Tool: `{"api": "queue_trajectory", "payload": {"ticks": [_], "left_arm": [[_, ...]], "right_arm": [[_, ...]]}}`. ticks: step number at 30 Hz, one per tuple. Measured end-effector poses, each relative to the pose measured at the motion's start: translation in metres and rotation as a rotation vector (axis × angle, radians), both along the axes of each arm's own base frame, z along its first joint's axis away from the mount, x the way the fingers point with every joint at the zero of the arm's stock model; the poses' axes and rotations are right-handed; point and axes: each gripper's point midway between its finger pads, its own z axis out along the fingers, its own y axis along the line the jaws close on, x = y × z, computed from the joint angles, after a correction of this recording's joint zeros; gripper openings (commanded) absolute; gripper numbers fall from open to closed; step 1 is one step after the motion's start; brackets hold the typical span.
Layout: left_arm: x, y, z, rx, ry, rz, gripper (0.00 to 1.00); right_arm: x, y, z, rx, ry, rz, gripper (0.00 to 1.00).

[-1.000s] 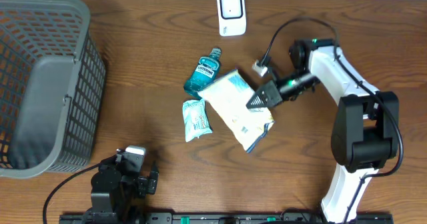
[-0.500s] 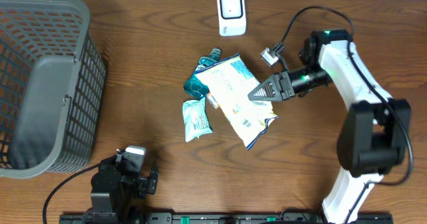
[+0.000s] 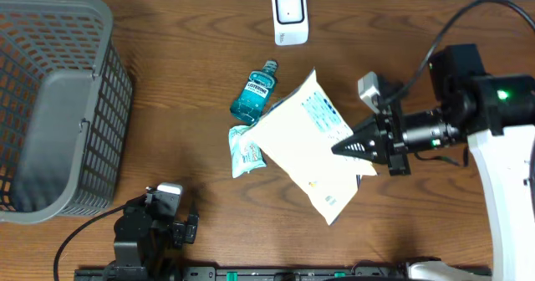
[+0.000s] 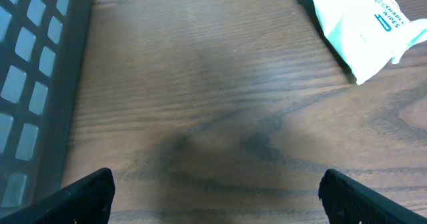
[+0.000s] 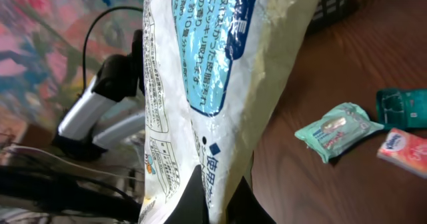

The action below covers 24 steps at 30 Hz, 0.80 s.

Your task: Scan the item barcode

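The bag [image 3: 301,160] is showing white with blue print. The bottle [image 3: 253,95] is looking teal, the bench [image 3: 184,89] brown wood-grained.

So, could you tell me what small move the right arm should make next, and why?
Probably carry the bag, pinched in the right tool, towards the white scanner, since the bag hangs well short of it and nothing has been presented to it yet.

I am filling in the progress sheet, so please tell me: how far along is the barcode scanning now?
Done: the white-and-blue bag is grasped and off the table. In hand: the right pincer, shut on the bag, holds it in the air. Remaining: bringing its barcode to the white device at the table's far edge, probably the scanner, not reached yet. The left pincer is open and holds nothing.
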Motion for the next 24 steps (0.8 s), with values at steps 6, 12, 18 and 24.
{"api": "queue_trajectory", "payload": {"ticks": [6, 12, 18, 24], "left_arm": [[0.000, 0.000, 0.000, 0.000, 0.000, 0.000, 0.98], [0.000, 0.000, 0.000, 0.000, 0.000, 0.000, 0.98], [0.000, 0.000, 0.000, 0.000, 0.000, 0.000, 0.98], [0.000, 0.000, 0.000, 0.000, 0.000, 0.000, 0.98]], "right_arm": [[0.003, -0.004, 0.000, -0.054, -0.060, -0.038, 0.02], [0.072, -0.039, -0.035, -0.389, 0.062, -0.511, 0.02], [0.116, -0.065, -0.051, -0.614, 0.064, -0.985, 0.02], [0.167, -0.046, -0.030, -0.591, -0.179, -1.193, 0.01]]}}
